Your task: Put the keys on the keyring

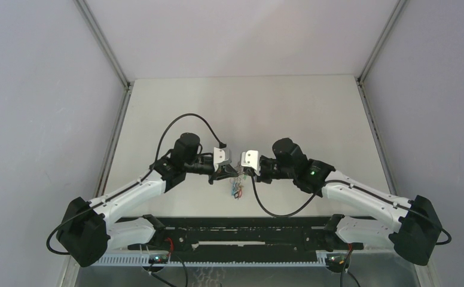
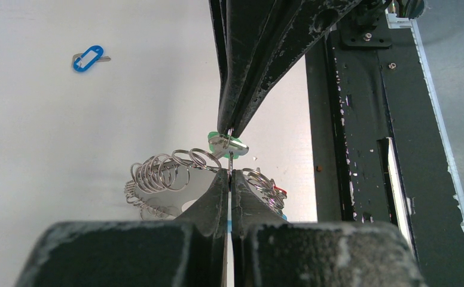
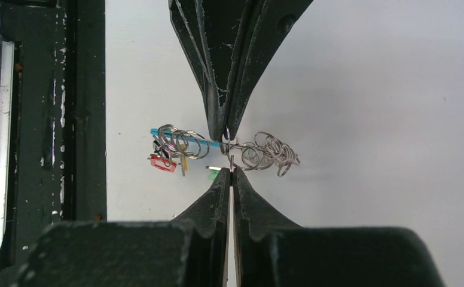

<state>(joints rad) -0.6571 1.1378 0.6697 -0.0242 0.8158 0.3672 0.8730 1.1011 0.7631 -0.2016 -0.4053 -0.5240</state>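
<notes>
Meeting tip to tip above the table (image 2: 50, 149), the two arms are sharing one tiny spot. The left gripper (image 2: 230, 174) is pressing its jaws together on the thin wire of the keyring (image 3: 205, 142). The ring's light-blue strip is running crosswise to both sets of fingers, and silver links (image 3: 268, 152) are bunching on either side of the pinch. The right gripper (image 2: 232, 128) is facing it from the opposite side, jaws pinching the thin wire ring of the green-tagged key (image 2: 226, 143). That key is lying nearly flat, just beside the held wire and perhaps touching it. The red tag (image 3: 162, 162) and yellow tag (image 3: 183, 165) are dangling on the sleeve side. A blue-tagged key (image 2: 88, 58) is lying well apart on the table. Threading, I judge, is hinging on lining the green key's eye up along the wire.
</notes>
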